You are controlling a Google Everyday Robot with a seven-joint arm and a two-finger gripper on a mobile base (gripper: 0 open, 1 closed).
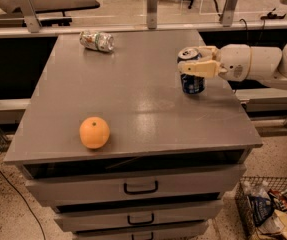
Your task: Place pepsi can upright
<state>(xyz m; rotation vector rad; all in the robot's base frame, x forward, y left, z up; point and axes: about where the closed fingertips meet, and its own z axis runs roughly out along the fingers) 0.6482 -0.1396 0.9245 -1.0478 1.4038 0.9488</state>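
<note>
The pepsi can, dark blue with a silver top, stands upright on the grey cabinet top near its right edge. My gripper reaches in from the right on a white arm, and its tan fingers are closed around the upper part of the can. The can's base looks to be touching the surface.
An orange sits at the front left of the cabinet top. A silver-white can lies on its side at the back left. Drawers are below the top. A wire basket of packets stands on the floor at right.
</note>
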